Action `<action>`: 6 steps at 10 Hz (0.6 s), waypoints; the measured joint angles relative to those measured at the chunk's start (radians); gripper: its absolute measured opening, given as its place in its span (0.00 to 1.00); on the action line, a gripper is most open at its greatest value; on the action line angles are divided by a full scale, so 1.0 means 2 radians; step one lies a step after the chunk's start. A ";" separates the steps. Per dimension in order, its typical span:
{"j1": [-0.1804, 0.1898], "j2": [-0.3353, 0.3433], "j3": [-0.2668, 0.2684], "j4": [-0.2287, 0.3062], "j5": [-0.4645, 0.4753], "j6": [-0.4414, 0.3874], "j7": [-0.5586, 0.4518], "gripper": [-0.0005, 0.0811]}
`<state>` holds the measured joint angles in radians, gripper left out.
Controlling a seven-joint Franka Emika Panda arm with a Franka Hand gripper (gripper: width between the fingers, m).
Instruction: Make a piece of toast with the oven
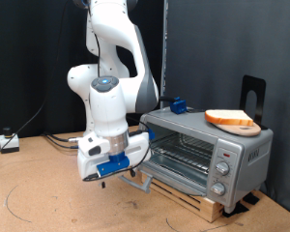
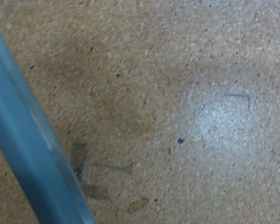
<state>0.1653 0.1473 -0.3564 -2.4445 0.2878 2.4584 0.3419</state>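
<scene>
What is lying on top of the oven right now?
On the oven roof lie a round light-wood board carrying the piece of toast, and a small blue block. The board's surface beneath the toast is covered.

You're looking at a white, rounded-link Panda arm (image 1: 108,72), grey joint caps, white boxy hand, blue piece on the gripper (image 1: 113,167).

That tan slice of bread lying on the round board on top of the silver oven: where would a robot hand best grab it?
Probably by two opposite crust edges, coming straight down from above. The tan bread slice lies flat on the round light-wood board atop the silver toaster oven, so its edges are exposed. The gripper is low by the open oven door, away from it.
</scene>
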 joint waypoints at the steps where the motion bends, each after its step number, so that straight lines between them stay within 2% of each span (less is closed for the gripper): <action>1: 0.000 0.015 0.000 0.008 0.005 0.004 -0.007 1.00; 6: 0.000 0.070 0.002 0.024 0.009 0.042 -0.022 1.00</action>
<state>0.1650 0.2867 -0.3521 -2.3964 0.3054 2.5430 0.2975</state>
